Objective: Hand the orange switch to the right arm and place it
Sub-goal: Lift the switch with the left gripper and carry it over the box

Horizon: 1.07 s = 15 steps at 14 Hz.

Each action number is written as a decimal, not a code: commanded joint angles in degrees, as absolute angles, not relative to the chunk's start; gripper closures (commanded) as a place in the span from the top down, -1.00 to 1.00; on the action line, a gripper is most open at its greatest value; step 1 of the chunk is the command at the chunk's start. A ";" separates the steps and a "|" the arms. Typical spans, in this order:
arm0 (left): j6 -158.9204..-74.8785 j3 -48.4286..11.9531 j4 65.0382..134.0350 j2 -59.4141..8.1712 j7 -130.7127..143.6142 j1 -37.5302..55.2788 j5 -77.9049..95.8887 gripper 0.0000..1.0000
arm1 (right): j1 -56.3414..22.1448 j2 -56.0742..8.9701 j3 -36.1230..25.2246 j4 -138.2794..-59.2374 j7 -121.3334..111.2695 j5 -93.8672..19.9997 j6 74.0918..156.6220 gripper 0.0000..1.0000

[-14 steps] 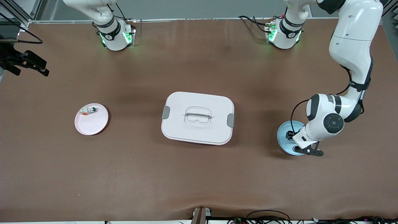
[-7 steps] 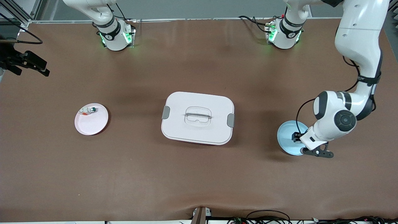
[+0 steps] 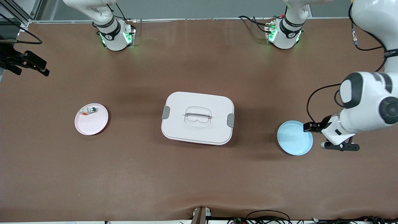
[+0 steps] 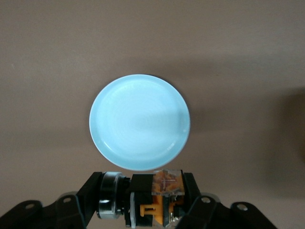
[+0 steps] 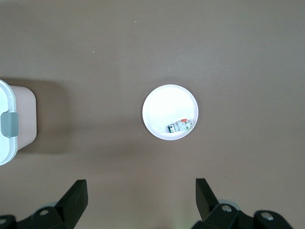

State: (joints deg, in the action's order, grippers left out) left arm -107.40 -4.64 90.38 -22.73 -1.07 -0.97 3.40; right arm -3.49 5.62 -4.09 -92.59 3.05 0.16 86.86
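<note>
Orange switch [image 4: 162,198] pinched in left gripper [image 4: 155,205], just beside blue plate [image 3: 294,137]; right gripper [image 5: 140,202] spread above desk [image 3: 199,174].

Robotics lab bench

Two white arms are bolted at the edge of a brown-covered table [image 3: 199,174], their bases [image 3: 115,35] lit green; aluminium framing [image 3: 18,14] stands near the right arm's base, and loose cables [image 3: 267,217] trail along the table's edge nearest the front camera.
</note>
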 commanded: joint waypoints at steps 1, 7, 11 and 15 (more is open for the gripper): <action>-99.95 -4.92 85.97 -20.05 2.70 -0.97 8.94 -0.50 | -3.16 6.15 -3.96 -92.38 2.90 -0.79 86.57 1.00; -94.66 -10.54 82.88 -12.93 31.76 -0.35 18.62 -0.49 | -2.99 5.45 -3.96 -91.32 2.90 -0.62 86.75 1.00; -97.02 -17.38 79.64 -13.53 52.96 0.26 22.76 -0.49 | -2.99 3.97 -3.96 -91.05 3.34 -0.18 86.66 1.00; -107.55 -20.57 79.37 -15.99 74.65 5.69 24.96 -0.50 | -2.73 2.38 -3.96 -90.62 2.81 0.26 86.92 1.00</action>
